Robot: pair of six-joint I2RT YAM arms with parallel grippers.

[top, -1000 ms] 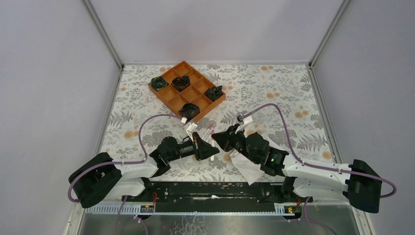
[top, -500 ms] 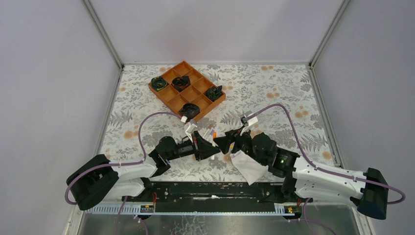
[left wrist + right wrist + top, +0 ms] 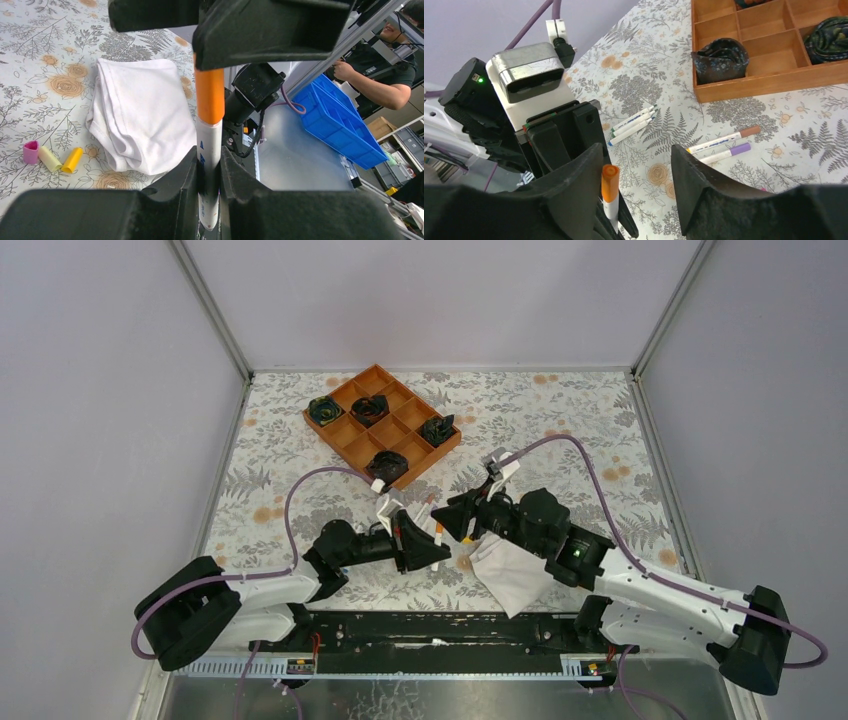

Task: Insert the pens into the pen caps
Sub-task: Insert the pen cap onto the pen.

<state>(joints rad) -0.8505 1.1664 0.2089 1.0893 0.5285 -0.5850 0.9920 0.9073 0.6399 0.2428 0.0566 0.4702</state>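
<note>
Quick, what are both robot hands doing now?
Left gripper: closed, holding the orange-capped pen.
Right gripper: open, holding nothing.

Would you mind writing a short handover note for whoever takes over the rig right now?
Left end effector: shut on a pen, with its orange cap already on.
Right end effector: open around that cap, gripping nothing.
Done: that pen, plus two capped pens lying side by side.
Left: three pens that look uncapped lie together. Three loose caps sit by the white cloth.
</note>
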